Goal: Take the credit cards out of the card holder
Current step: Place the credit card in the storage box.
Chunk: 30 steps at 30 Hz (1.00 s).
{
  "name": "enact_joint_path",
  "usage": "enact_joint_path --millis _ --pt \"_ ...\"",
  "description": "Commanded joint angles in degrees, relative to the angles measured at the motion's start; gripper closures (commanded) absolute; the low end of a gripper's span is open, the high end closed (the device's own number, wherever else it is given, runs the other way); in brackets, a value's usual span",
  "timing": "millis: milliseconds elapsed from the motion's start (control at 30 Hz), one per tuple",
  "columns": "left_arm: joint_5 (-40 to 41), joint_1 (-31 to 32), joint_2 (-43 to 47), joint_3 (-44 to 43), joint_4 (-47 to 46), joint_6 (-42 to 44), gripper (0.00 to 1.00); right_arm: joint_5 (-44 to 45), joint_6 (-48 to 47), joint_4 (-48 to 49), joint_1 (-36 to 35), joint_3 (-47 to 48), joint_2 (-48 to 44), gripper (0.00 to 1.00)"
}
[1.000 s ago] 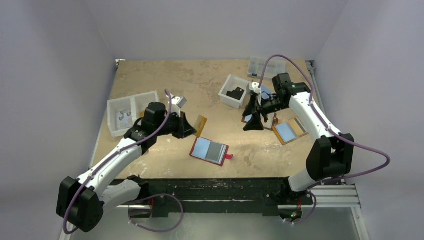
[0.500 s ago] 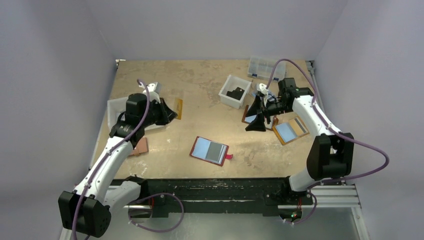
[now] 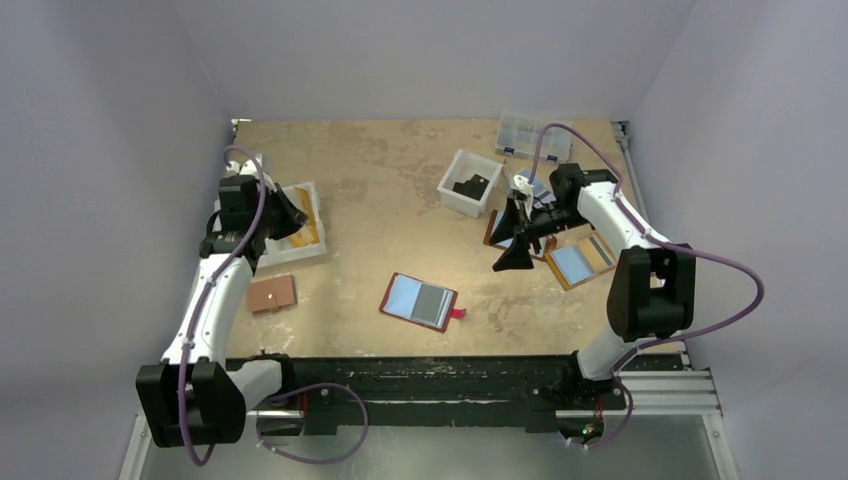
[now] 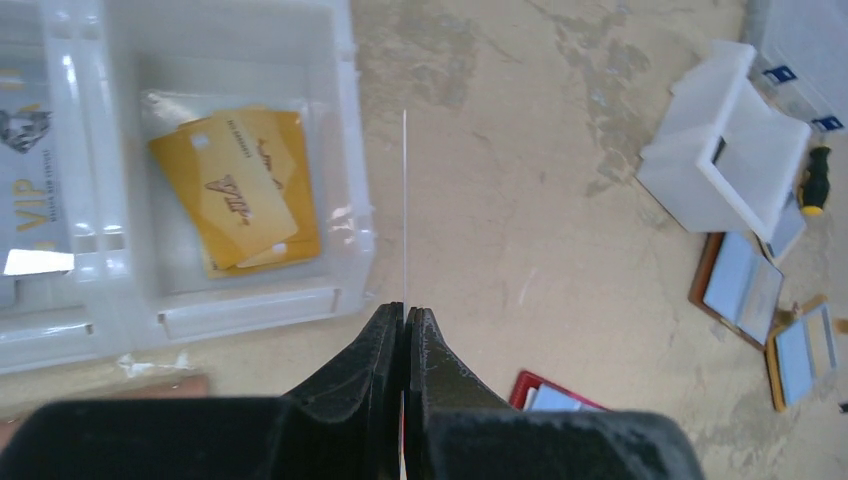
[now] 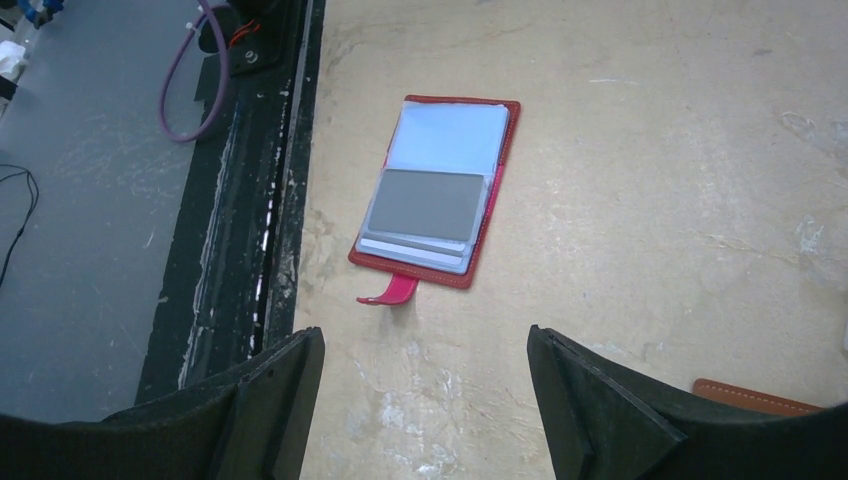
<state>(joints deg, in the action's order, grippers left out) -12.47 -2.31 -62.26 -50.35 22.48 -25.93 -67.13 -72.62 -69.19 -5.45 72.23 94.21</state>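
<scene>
The dark red card holder (image 3: 446,309) lies open at the table's front middle, its pink strap tab (image 5: 390,292) toward the right. It shows in the right wrist view (image 5: 498,160) with a light blue card (image 5: 450,135), a grey card (image 5: 428,203) and a pale card edge (image 5: 410,251) in its sleeves. My right gripper (image 3: 515,238) is open and empty, raised to the holder's right (image 5: 425,345). My left gripper (image 3: 285,213) is shut on a thin card (image 4: 404,200), seen edge-on, beside the left white bin (image 4: 355,180).
The left bin (image 3: 318,205) holds gold cards (image 4: 235,190) and a VIP card (image 4: 25,190). A small tan holder (image 3: 272,293) lies near the left arm. A white box (image 3: 455,195), a clear organiser (image 3: 530,132) and brown fold-out holders (image 3: 600,250) sit at the back right.
My left arm has swung left and back, carrying the thin card from mid-table to the left bin. My right gripper stayed open and shifted slightly.
</scene>
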Motion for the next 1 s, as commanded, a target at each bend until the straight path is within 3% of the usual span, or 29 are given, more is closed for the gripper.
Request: enact_joint_path --millis 0,267,733,800,900,967 --pt "2.4 -3.4 -3.3 -2.5 -1.2 0.1 1.0 -1.8 -2.5 -1.5 0.2 1.6 -1.6 0.17" --pt "1.2 -8.4 -9.9 -1.8 -6.1 -1.4 1.0 -1.6 -1.8 -1.0 0.4 1.3 -1.4 0.17" --pt "-5.1 -9.4 -18.6 -1.5 -9.6 -1.8 1.0 -1.5 -1.6 -0.8 0.4 1.3 0.0 0.17" --pt "-4.0 -9.4 -19.6 -1.8 -8.8 -2.1 0.9 -1.4 -1.7 -0.9 0.4 1.4 0.3 0.17" --pt "2.9 -9.4 -21.8 -4.5 -3.1 -2.6 0.62 -1.4 -1.8 -1.1 0.4 1.4 0.5 0.17" --pt "6.5 -9.4 -23.0 -6.5 0.2 -3.0 0.55 -1.4 -1.9 -1.1 0.4 1.4 0.5 0.17"
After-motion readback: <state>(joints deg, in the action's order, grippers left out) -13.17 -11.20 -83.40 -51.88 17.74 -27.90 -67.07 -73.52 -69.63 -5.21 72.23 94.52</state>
